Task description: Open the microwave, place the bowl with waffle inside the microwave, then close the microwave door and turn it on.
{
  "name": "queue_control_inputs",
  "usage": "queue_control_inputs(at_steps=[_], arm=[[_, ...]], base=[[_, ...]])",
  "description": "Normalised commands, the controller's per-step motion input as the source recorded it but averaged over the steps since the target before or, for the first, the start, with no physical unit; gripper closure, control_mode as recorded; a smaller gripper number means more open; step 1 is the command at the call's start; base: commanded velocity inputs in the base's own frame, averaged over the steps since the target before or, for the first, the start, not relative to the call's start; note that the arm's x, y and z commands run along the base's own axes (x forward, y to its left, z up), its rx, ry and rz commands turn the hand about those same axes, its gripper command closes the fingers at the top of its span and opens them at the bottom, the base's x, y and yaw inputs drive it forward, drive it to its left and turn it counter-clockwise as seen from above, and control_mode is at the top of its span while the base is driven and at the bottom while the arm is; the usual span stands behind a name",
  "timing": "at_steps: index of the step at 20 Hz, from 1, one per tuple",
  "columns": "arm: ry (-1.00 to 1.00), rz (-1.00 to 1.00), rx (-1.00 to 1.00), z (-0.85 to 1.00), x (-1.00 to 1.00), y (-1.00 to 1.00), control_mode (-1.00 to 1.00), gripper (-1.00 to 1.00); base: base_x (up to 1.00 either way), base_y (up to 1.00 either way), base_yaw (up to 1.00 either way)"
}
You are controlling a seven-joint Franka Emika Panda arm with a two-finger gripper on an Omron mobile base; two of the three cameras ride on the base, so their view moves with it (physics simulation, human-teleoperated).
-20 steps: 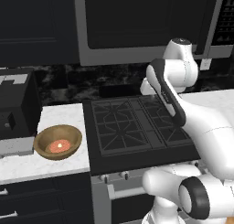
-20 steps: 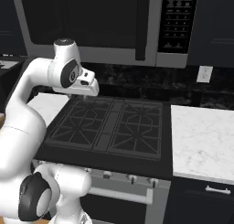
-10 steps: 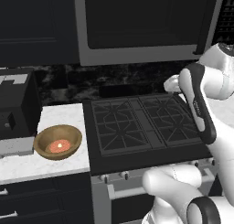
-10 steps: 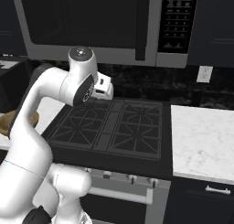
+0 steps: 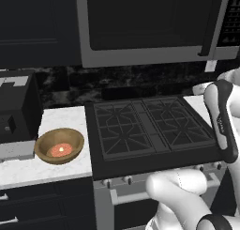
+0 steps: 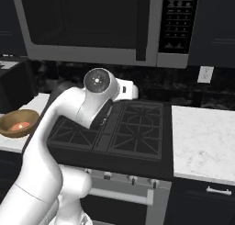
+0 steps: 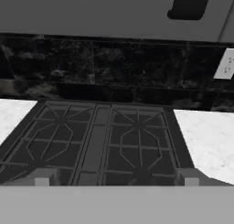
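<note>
Standing shut above the stove: the wide grey-framed microwave, its top cut off by the frame edge in both base views. The microwave door, a grey frame around dark glass, is closed, so the interior cannot be seen; its dark vertical handle bar runs down the right side of the door. The black button panel sits right of the handle, its markings too small to read.

On the white marble counter left of the stove: the small round tan wooden bowl, shallow and upright. In it lies the reddish-orange waffle with a pale centre. From the right base view the bowl is partly cut off by the white arm.

Beside the bowl, at the left edge: a black toaster-like box, partly out of frame.

Black four-burner stove, grates bare.

Two-finger gripper: two fingertips rise at the bottom of the hand view, well apart, nothing between them; it hangs low over the stove, facing the dark backsplash.
</note>
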Motion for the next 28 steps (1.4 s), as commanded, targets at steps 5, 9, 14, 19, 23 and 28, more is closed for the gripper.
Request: queue_control_inputs(at_steps=[5, 9, 14, 19, 23, 28], arm=[[-0.03, -0.16, 0.0, 0.93, 0.04, -0.36, -1.0, -1.0], [0.01, -0.26, 0.0, 0.9, 0.06, -0.2, -1.0, -1.0], [0.03, -0.21, 0.04, 0.56, 0.18, -0.2, -1.0, -1.0], [0.0, -0.01, 0.18, 0.24, 0.3, 0.0, -1.0, -1.0], [0.0, 0.02, 0.16, 0.14, 0.51, -0.03, -1.0, -1.0], [-0.07, 0.0, 0.1, 0.02, 0.51, -0.13, -1.0, -1.0]], base=[[0.0, 0.0, 0.0], [0.0, 0.0, 0.0], [0.0, 0.0, 0.0], [0.0, 0.0, 0.0], [0.0, 0.0, 0.0], [0.0, 0.0, 0.0]])
